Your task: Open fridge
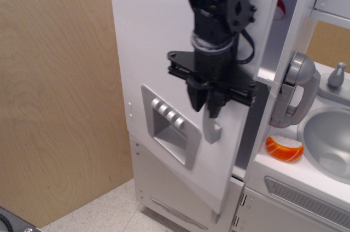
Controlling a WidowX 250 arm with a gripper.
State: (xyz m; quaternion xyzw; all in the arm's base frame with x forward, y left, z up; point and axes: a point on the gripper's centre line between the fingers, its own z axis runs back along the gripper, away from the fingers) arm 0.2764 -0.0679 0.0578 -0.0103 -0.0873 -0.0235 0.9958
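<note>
- Black robot claw [209, 105] hangs in the upper middle of the frame, pointing downward from a bulky black wrist, with a flat black crossbar above its two fingers.
- Its two dark fingers [196, 94] are drawn close around the silver vertical handle [212, 128] of the fridge door, pinching it; only the lower end of the handle shows below the fingertips.
- White fridge [158, 40] fills the centre of the frame, tall and flat-fronted. Its large door is swung partly outward, its right edge standing away from the cabinet with a dark gap visible behind it.
- On the door, lower left of the claw, sits a grey dispenser panel [169, 125] with a row of four small silver buttons above a recessed tray.
- At the upper right, through the opening, a small red and white object shows inside; what it is cannot be told.
- Right of the fridge is a white counter [284, 173] with a round grey sink [328, 143], a silver tap at the far right edge, and a large grey curved handle just beside the fridge.
- An orange and white toy food piece [284, 148] lies on the counter beside the sink.
- Below the counter is a grey vent grille [306, 196].
- Left side of the frame is a pale wooden wall panel [54, 95]; a speckled floor shows at the bottom left.
</note>
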